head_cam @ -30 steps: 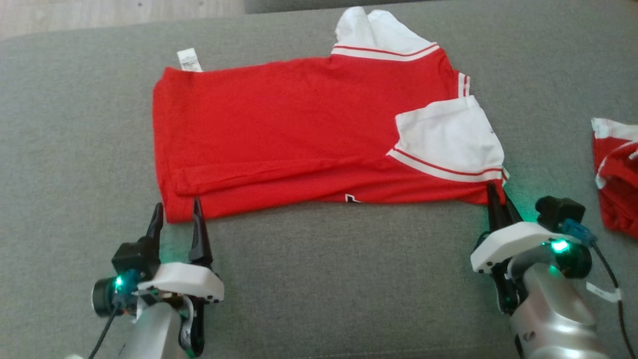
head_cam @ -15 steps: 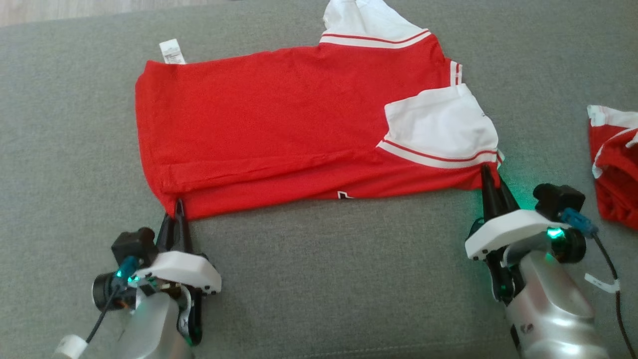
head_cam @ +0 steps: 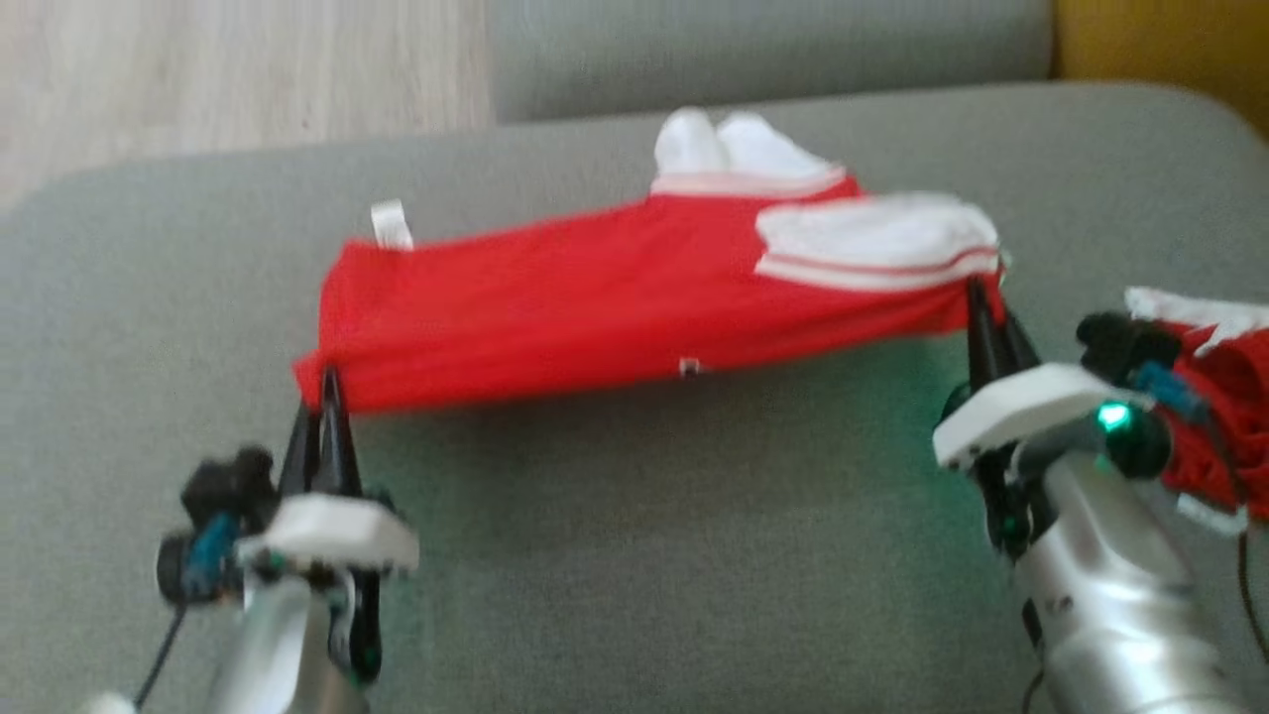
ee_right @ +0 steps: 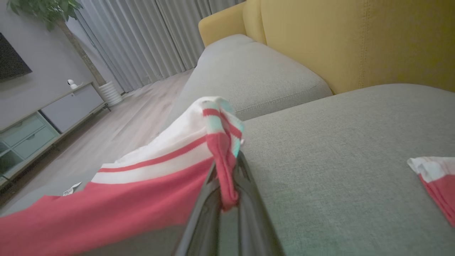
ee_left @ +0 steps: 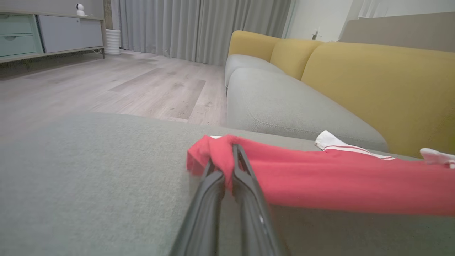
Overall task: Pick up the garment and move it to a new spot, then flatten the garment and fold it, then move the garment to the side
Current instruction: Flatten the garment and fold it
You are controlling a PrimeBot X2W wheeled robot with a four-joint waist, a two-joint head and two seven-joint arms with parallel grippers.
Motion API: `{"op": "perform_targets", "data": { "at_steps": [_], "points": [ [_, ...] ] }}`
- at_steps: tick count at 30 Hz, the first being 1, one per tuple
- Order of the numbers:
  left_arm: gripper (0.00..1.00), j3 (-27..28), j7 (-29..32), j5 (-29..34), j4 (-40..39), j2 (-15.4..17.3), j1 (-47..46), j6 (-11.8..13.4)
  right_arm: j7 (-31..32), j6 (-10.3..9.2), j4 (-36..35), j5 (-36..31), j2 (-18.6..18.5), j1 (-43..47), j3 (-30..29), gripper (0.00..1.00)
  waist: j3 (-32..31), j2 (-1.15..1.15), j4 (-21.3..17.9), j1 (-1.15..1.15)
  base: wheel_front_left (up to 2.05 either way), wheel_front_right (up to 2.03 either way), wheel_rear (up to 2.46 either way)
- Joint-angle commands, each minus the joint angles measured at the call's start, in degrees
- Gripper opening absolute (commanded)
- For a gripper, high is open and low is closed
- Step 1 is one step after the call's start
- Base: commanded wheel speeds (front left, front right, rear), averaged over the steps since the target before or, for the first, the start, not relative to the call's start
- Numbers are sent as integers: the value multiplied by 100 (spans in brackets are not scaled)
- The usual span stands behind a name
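At the garment's near left corner the left hand point(head_cam: 324, 385) is pinched tight on a bunch of red cloth, where a second ago its fingers stood wide apart just short of that corner. The left wrist view shows the cloth gathered between its two dark fingers point(ee_left: 250, 199). The red garment point(head_cam: 595, 297) with white sleeves lay flat on the grey cushion point(head_cam: 634, 516) a second ago. Its near edge is now raised off the cushion and stretched between the two hands, sagging slightly in the middle, while its far edge with the white label point(head_cam: 390, 224) rests on the cushion. At the garment's near right corner the right hand point(head_cam: 980, 297) is clamped on the red-and-white sleeve hem, as before. The head camera has tilted too, so more wooden floor point(head_cam: 238, 69) shows beyond the garment. To the right of the garment, well apart from it, lies a second red-and-white garment point(head_cam: 1224, 397). The head view is blurred, so the left arm is smeared and the small mark on the garment's near edge cannot be read. How much of the garment is off the cushion is hidden by its own hanging cloth. The second garment is partly covered by the right wrist and cut off by the picture's edge.
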Motion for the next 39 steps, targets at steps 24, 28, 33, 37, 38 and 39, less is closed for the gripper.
{"op": "perform_targets", "data": {
  "at_steps": [24,28,33,37,38,39],
  "points": [
    [100,10,262,-44,620,795,-800,130,212,18,-1174,-106,-209,178,479,100,779,0,-123,1,0,0,0],
    [100,-17,690,-7,1198,1227,-1659,-41,312,18,-1330,-163,-160,-217,641,100,1115,0,-164,1,0,0,0],
    [100,-65,1071,-47,1744,1551,-2238,-221,358,18,-1405,-143,-120,-483,864,100,1430,0,-223,1,0,0,0],
    [100,-171,1216,-79,1977,1626,-2432,-342,344,18,-1396,-107,-126,-574,947,100,1536,0,-239,1,0,0,0],
    [100,-207,1239,-95,2035,1638,-2477,-373,333,18,-1389,-94,-131,-596,963,100,1562,0,-242,1,0,0,0],
    [100,-230,1245,-125,2089,1639,-2510,-396,320,18,-1378,-80,-135,-614,977,100,1578,0,-243,1,0,0,0]
  ]
}}
